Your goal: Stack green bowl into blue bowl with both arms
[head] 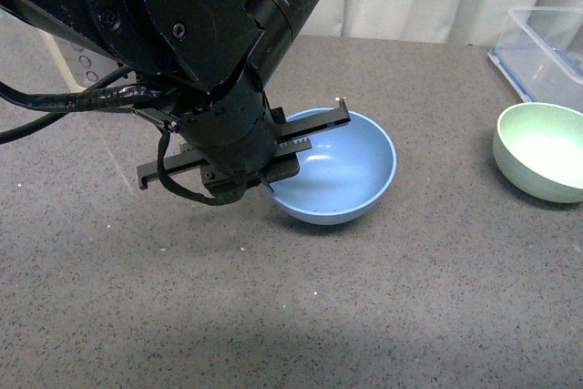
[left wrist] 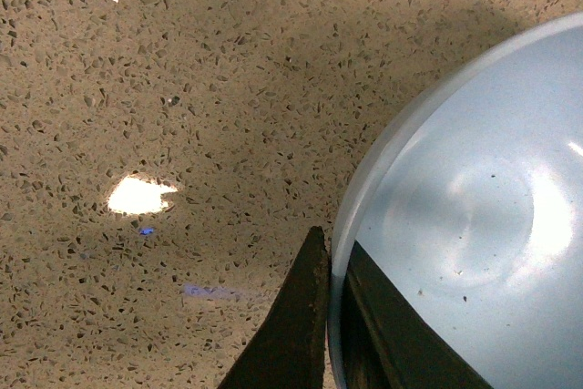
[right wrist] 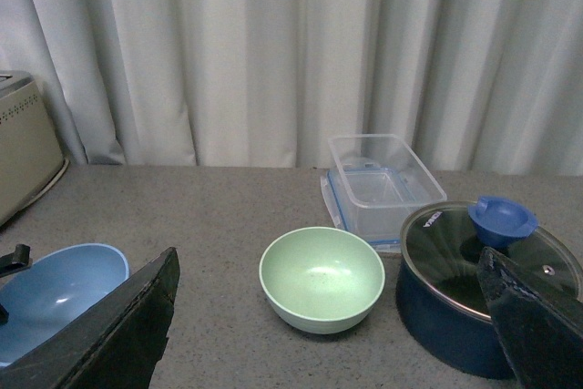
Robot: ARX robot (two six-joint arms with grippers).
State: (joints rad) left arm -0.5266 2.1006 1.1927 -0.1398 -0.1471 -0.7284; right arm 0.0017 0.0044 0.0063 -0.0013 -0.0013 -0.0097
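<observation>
The blue bowl (head: 342,170) stands mid-table, tilted slightly. My left gripper (head: 270,179) is shut on its near-left rim, one finger inside and one outside; in the left wrist view the gripper (left wrist: 333,316) pinches the bowl's (left wrist: 474,216) rim. The green bowl (head: 544,149) stands upright at the right edge of the front view. In the right wrist view it (right wrist: 321,277) sits on the table between and beyond my open right gripper's (right wrist: 332,334) wide-spread fingers (right wrist: 127,330); the blue bowl (right wrist: 55,293) shows to its left. The right arm is out of the front view.
A clear plastic container (head: 547,47) stands behind the green bowl, also seen in the right wrist view (right wrist: 381,184). A dark blue pot with a glass lid (right wrist: 474,284) sits beside the green bowl. A cream toaster (right wrist: 23,148) stands at the far left by the curtain.
</observation>
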